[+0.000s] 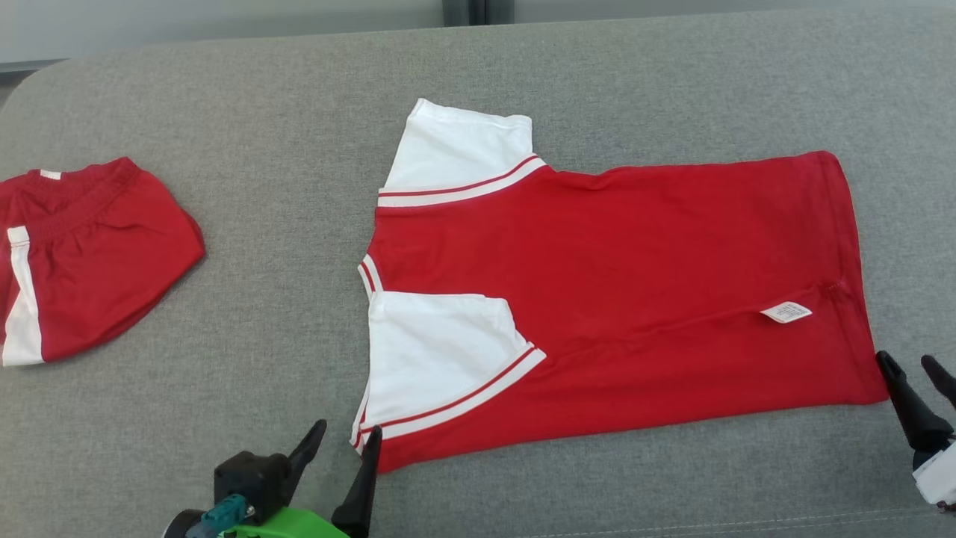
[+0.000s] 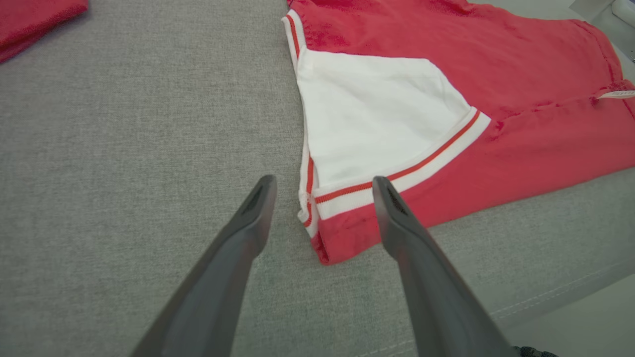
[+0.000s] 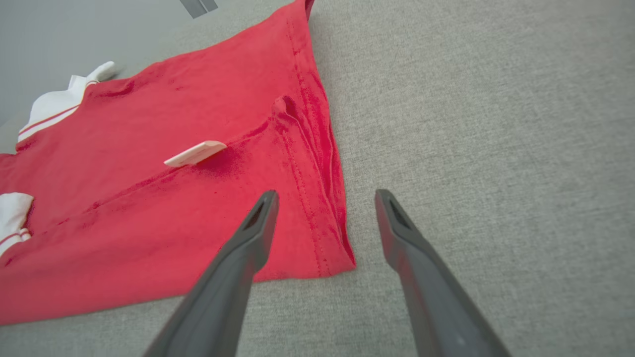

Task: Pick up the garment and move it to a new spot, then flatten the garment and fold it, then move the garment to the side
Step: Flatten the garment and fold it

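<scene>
A red shirt with white sleeves (image 1: 642, 291) lies flat on the grey cushion, neck to the left and hem to the right, its near long edge folded over with the near sleeve on top. A white care tag (image 1: 786, 311) sticks out near the hem. My left gripper (image 1: 347, 437) is open at the shirt's near left corner (image 2: 330, 233), fingers straddling it. My right gripper (image 1: 911, 370) is open at the near right hem corner (image 3: 332, 248), which sits between its fingers (image 3: 258, 223).
A folded pair of red shorts with a white stripe (image 1: 82, 254) lies at the far left of the cushion (image 1: 261, 359). The cushion's front seam (image 2: 545, 297) runs just below the grippers. Its back edge meets a pale wall (image 1: 224, 22).
</scene>
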Robot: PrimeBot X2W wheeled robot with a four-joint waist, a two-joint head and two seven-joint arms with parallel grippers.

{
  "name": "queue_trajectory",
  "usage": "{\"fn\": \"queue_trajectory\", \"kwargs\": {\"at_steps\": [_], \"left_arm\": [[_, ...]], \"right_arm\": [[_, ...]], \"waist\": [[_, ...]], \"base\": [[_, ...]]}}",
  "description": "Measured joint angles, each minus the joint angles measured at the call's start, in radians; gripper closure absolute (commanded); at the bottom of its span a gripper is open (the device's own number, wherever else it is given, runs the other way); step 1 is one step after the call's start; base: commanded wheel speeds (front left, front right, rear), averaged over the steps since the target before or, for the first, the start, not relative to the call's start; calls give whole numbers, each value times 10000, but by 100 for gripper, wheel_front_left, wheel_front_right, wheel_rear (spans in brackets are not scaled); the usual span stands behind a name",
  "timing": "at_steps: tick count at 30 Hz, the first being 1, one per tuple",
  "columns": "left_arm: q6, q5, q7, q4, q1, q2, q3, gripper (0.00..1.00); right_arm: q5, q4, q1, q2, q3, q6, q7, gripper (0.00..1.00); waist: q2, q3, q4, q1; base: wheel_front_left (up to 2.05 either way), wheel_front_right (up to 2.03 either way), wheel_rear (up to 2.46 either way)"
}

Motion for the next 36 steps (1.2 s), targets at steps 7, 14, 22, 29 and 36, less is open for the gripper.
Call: {"fn": "queue_trajectory", "kwargs": {"at_steps": [7,14,22,29,36], "left_arm": [[249,376,251,-1413,-1074,750,851,0],[-690,696,1546,-1108,-5063,1453,1197,0],[-2316,234,3893,1275,-9817,1680,717,0],[-2696,-431,5478,3582,-12148,1519,-52,0],[-2746,-769,5850,4541,-12745,1605,-865,0]], "right_arm": [[-1994,-1179,-224,314,-1509,-6,-10,0],[-3733,-2259,-1057,1634,-2000,-6,-12,0],[-4318,-2920,-2235,2274,-1912,-6,-12,0],[-4416,-3402,-2615,2617,-1981,-6,-12,0],[-4422,-3475,-2706,2857,-2079,-6,-12,0]], "waist": [[0,114,-132,0],[0,938,-212,0],[0,2386,-473,0],[0,3693,-1018,2],[0,4329,-1751,2]], "base": [[0,0,0],[0,0,0],[0,0,0],[0,0,0],[0,0,0]]}}
